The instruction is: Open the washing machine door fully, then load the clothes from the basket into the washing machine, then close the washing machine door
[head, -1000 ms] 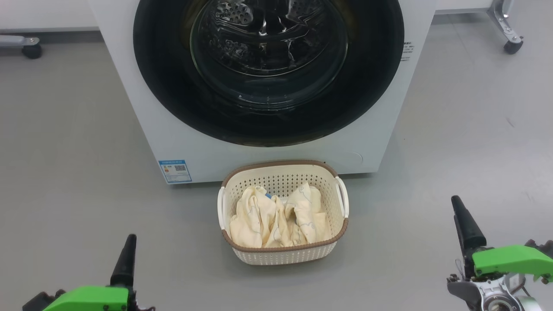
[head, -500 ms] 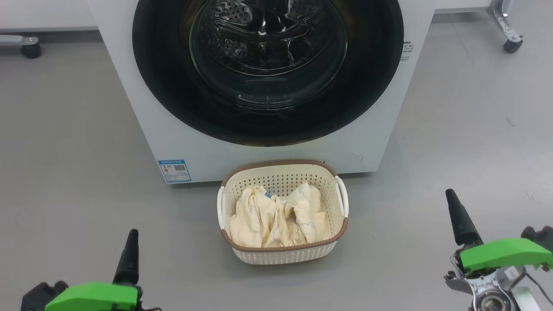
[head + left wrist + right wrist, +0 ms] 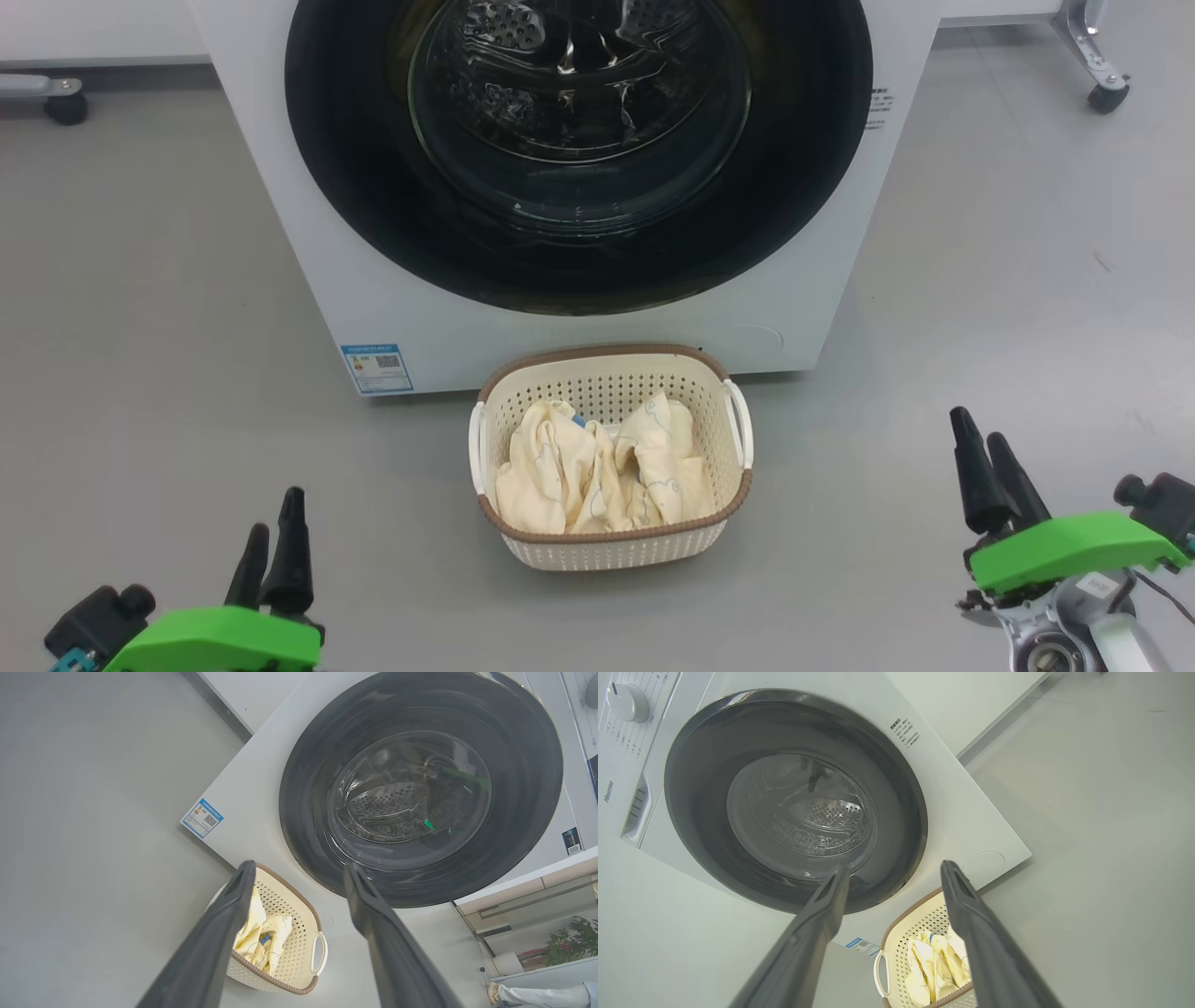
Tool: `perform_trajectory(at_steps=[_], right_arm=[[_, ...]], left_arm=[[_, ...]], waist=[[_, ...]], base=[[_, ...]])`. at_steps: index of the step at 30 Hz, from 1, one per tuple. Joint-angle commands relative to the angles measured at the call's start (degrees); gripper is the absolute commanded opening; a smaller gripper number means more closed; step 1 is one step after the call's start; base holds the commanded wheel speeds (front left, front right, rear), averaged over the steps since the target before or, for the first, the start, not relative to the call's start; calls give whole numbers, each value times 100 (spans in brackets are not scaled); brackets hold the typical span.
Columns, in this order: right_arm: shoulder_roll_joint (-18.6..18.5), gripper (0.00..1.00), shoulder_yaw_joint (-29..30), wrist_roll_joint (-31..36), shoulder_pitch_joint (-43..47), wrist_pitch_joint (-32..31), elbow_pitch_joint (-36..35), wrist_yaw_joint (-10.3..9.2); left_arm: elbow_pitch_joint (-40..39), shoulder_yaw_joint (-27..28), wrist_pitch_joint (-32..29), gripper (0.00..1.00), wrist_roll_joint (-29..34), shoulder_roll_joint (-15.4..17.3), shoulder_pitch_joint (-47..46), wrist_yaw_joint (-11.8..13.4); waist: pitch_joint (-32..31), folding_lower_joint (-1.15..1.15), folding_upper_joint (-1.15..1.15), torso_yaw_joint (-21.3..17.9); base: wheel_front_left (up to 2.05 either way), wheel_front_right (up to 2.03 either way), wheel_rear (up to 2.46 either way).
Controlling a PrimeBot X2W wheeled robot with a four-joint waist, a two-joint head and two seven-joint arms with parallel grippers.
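Observation:
The white washing machine (image 3: 364, 280) faces me with its round black door (image 3: 373, 205) shut flat against the front; the steel drum shows through the glass. On the floor before it stands the cream basket (image 3: 611, 551) holding pale yellow clothes (image 3: 597, 471) with a bit of blue cloth among them. My left gripper (image 3: 273, 523) hangs open at the lower left, well clear of the basket. My right gripper (image 3: 982, 439) is open at the lower right, also away from it. In the wrist views the door (image 3: 303, 779) (image 3: 691, 788) and basket (image 3: 299, 933) (image 3: 901, 933) lie beyond the spread fingers.
Grey floor (image 3: 159, 327) surrounds the machine on both sides. Wheeled frame legs stand at the far left (image 3: 65, 107) and far right (image 3: 1106, 93). The left wrist view catches a potted plant (image 3: 570, 942) and a person's shoe (image 3: 495, 994) off to the side.
Both wrists have turned, so each gripper's second finger now shows. The right gripper has drifted slightly up and left; the left has edged a little right. Door and basket are unmoved.

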State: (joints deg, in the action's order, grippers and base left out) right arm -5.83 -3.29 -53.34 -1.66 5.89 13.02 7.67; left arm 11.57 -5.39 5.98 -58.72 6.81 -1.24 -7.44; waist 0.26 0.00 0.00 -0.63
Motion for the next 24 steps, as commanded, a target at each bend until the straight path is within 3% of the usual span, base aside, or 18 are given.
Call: perform_trajectory(at_steps=[1,24], right_arm=[[-140,100,-81,159,-361,89,-227,-11],[-256,100,-313,1842,-467,478,-67,-15]], left_arm=[[-218,90,85,100,198,143,-333,-3],[-352,79,472,100,2520,233,-349,-4]], waist=[[0,0,0,0],[-14,0,0,13]], base=[[0,0,0],[0,0,0]])
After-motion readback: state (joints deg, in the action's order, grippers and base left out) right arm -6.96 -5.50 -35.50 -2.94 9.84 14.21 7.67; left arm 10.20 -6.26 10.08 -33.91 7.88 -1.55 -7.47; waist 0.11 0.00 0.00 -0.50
